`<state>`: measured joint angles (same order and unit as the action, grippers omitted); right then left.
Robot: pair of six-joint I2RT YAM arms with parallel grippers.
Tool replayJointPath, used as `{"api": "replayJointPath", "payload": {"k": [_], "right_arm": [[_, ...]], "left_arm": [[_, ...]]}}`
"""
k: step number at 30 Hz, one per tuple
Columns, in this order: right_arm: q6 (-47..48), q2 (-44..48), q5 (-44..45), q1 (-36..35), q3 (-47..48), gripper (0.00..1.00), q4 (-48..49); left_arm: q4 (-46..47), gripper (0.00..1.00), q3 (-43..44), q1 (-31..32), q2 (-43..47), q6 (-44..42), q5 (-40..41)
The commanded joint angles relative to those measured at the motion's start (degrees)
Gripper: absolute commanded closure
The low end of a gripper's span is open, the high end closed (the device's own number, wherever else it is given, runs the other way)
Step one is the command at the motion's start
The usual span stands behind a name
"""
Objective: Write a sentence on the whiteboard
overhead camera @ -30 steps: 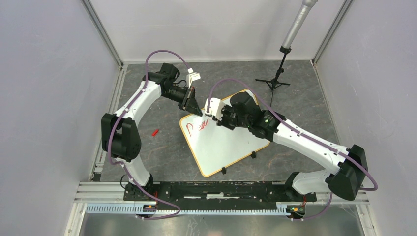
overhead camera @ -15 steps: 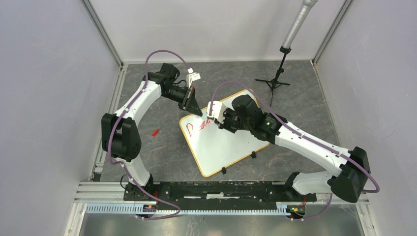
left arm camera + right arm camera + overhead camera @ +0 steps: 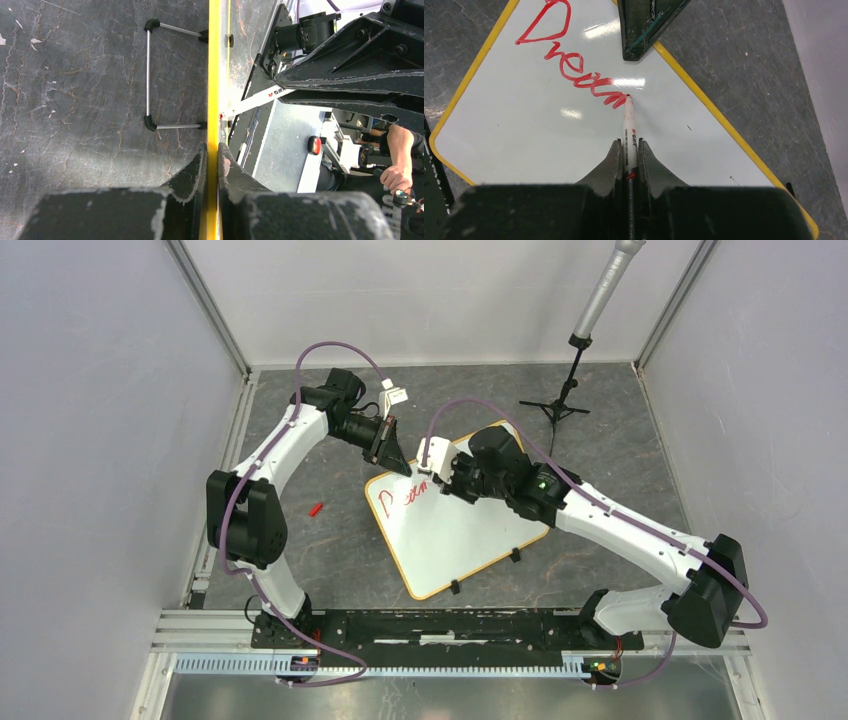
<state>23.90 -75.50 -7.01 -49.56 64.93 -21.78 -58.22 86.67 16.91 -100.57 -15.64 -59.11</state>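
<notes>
Two tools are clamped shut: my left tool (image 3: 212, 150) pinches the far rim of the whiteboard (image 3: 450, 530) held tilted up off the surface (image 3: 330, 550), my right tool (image 3: 628, 155) grips the marker (image 3: 629, 130), tip on the board ending the red writing (image 3: 574, 70), so I'd press lightly, evenly.

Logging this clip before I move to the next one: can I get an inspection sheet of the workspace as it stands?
Surface: dark grey table, scuffed; the whiteboard is held tilted over it.
Job's things: whiteboard yellow-rimmed; sentence begun in red, reading roughly "Dream"; marker tip on the board at the last letter.
Clutter: small red piece, perhaps a cap, left of the board.
Claws: left claw shut on the whiteboard's rim; right claw shut on the marker.
Cables: purple cables loop along both arms.
Surroundings: pale walls; tripod stand at the back right.
</notes>
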Motion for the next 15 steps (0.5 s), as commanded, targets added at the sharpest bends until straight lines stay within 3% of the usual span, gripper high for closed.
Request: {"api": "replayJointPath", "payload": {"k": [1,15], "right_arm": [[0.1,-0.5,2.3,0.9,2.1,1.0,1.2],[0.3,2.4,2.0,1.6,-1.9,1.0,0.6]], "left_arm": [[-1.8,0.98,0.1,2.6,-1.7,-3.4,1.1],[-1.9,0.98,0.4,2.7,-2.1,-3.2,1.2]]}}
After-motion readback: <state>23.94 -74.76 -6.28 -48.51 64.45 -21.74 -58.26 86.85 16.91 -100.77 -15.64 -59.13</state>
